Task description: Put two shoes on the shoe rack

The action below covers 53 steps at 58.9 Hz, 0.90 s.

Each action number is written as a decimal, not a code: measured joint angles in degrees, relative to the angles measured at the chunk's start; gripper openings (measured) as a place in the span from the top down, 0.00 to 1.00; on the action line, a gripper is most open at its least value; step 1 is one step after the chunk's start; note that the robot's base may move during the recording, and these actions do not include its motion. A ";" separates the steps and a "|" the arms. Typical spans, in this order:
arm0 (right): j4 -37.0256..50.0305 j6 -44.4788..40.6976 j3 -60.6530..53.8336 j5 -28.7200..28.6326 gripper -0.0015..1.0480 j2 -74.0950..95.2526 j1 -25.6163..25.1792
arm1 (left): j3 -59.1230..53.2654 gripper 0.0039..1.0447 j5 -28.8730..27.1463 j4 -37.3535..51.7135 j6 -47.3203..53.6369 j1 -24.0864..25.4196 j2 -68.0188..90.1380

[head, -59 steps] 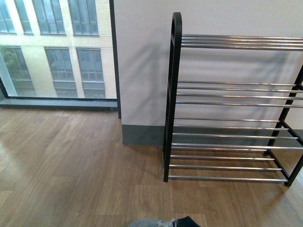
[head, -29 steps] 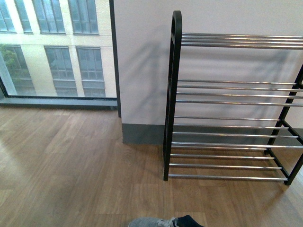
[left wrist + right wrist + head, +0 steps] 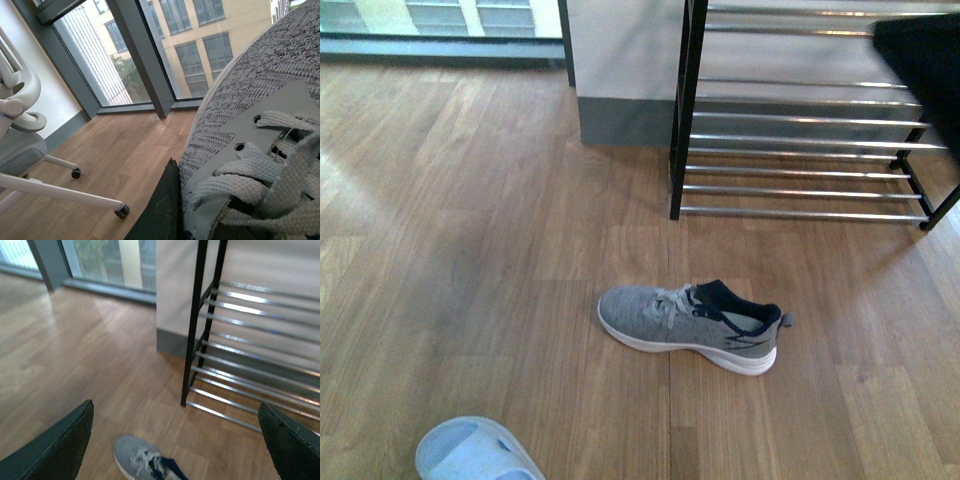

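A grey sneaker (image 3: 250, 100) fills the left wrist view, laces close to the lens, and my left gripper (image 3: 200, 220) is shut on it; one black finger (image 3: 162, 210) shows against its side. A second grey sneaker (image 3: 690, 325) lies on the wood floor in front of the shoe rack (image 3: 800, 150), toe pointing left. A pale blue slide (image 3: 475, 452) sits at the near left floor edge. My right gripper (image 3: 175, 407) is open, still back from the floor sneaker (image 3: 135, 455), short of the shoe rack (image 3: 250, 340).
A dark blurred shape (image 3: 925, 60) covers the rack's upper right corner in the front view. A grey wall pillar (image 3: 620, 60) stands left of the rack, with a window beside it. An office chair on castors (image 3: 20, 145) stands on the floor by the windows.
The front view has tipped downward: the rack slid up the frame, the floor sneaker is now fully in view, the slide has appeared, and a dark shape has entered at upper right.
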 joint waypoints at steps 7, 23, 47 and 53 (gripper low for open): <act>0.02 -3.43 7.15 0.70 0.09 17.40 2.10 | 0.00 0.99 -0.09 0.00 0.00 0.00 0.00; -4.81 -10.51 23.21 2.54 0.09 42.62 5.62 | 0.00 0.99 -0.11 0.00 0.00 0.00 0.00; -11.98 -17.35 34.56 0.92 0.09 60.28 9.27 | 0.00 0.99 -0.09 0.00 0.00 0.00 0.00; -12.68 -20.61 38.77 0.98 0.09 64.70 9.16 | 0.00 0.99 -0.09 0.00 0.00 0.00 0.00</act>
